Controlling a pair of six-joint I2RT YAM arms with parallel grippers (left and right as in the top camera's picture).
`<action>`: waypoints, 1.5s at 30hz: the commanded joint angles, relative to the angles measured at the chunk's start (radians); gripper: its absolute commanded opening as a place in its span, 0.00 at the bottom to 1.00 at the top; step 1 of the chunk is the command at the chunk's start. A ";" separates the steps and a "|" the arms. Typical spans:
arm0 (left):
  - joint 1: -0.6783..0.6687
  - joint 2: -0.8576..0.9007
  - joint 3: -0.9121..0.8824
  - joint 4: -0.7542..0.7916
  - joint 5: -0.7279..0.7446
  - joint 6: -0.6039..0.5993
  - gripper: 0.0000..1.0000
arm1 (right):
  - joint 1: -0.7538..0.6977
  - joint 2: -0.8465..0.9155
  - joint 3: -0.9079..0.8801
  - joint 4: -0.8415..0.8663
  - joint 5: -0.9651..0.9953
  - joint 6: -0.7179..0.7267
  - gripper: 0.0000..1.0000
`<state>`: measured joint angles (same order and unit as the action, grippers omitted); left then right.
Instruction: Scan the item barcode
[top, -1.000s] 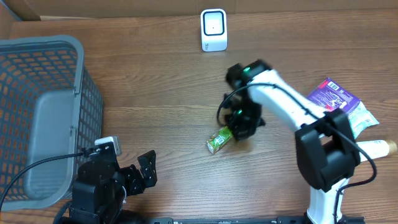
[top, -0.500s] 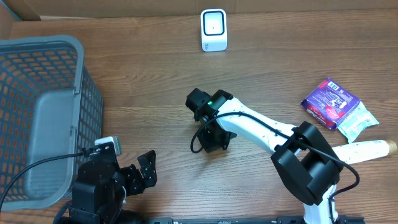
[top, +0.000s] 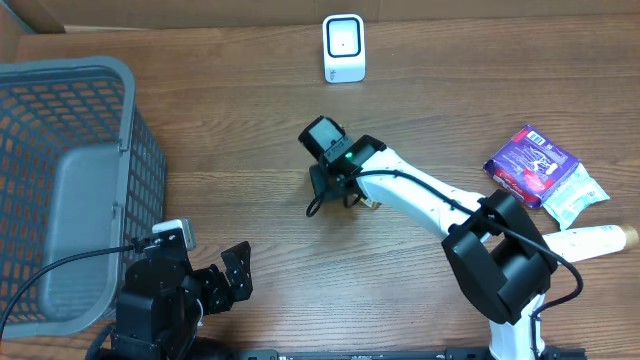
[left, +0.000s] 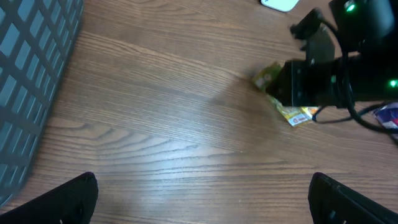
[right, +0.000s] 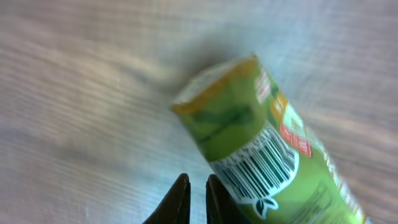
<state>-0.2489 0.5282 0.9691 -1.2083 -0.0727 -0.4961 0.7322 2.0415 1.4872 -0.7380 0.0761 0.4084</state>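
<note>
The right claw (right: 198, 198), tips almost pressed together and pinching nothing, hangs just beside the green packet (right: 249, 124), which lies on the bench (top: 250, 120) well short of the scanner (top: 343, 48); judging by this, pickup is in hand: next comes a grip, then turning the barcode (right: 264, 165) toward the scanner

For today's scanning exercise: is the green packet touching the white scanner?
Apart. The overhead view shows bare table between the scanner and the packet by the right gripper.

Gray basket (top: 145, 170) and purple packet (top: 530, 162) lie well apart.
</note>
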 joint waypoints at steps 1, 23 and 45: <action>0.000 -0.006 0.001 0.001 -0.013 0.002 1.00 | -0.009 0.016 0.000 0.035 0.066 0.034 0.12; 0.000 -0.006 0.001 0.001 -0.013 0.002 1.00 | -0.271 -0.062 -0.018 -0.072 -0.347 -0.215 0.15; 0.000 -0.006 0.001 0.001 -0.013 0.002 1.00 | -0.072 -0.027 -0.003 -0.073 -0.276 -0.156 0.12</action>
<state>-0.2493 0.5282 0.9695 -1.2083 -0.0723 -0.4961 0.6521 2.0140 1.4639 -0.8062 -0.2314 0.2256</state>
